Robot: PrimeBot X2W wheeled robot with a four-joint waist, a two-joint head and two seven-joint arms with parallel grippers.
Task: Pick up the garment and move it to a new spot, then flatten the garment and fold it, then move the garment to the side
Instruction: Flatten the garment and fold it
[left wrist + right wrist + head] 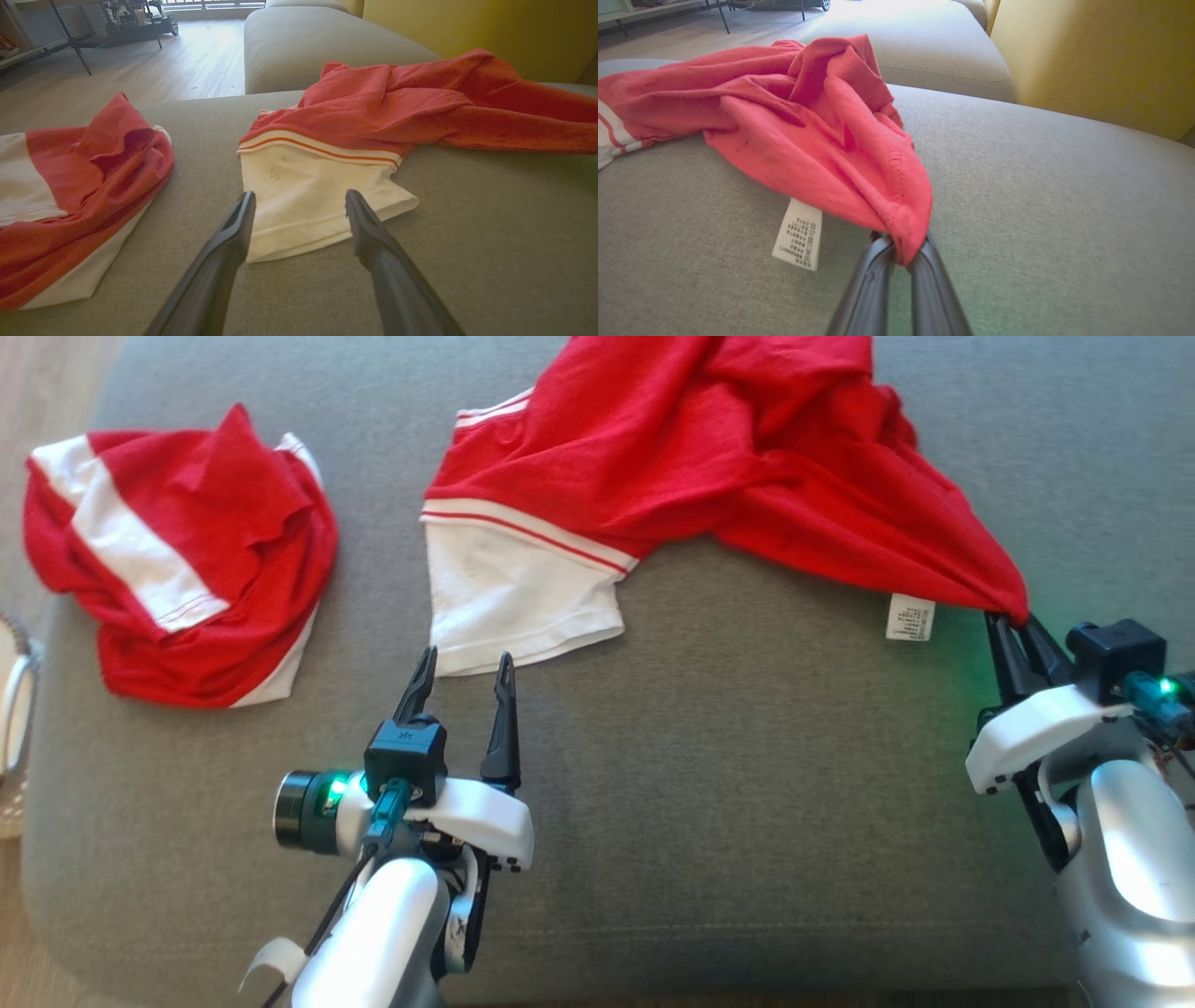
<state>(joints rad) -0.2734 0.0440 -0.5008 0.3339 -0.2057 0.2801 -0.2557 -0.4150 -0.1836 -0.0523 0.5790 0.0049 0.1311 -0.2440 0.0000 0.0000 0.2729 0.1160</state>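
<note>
Wide-open grey fabric cushion (747, 756) up front.
Left, crumpled red-and-white shirt (177, 560) blocks; spread red garment (709, 448) bars the far side.

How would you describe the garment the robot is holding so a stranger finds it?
On the grey cushion lie two red and white garments. It is the spread-out garment on the robot's right, care label showing. Unlike the bundled garment at left, its red corner is pinched in the right hand.

Garment (728, 448) top cut by upper edge; label (910, 616) print unreadable.
</note>
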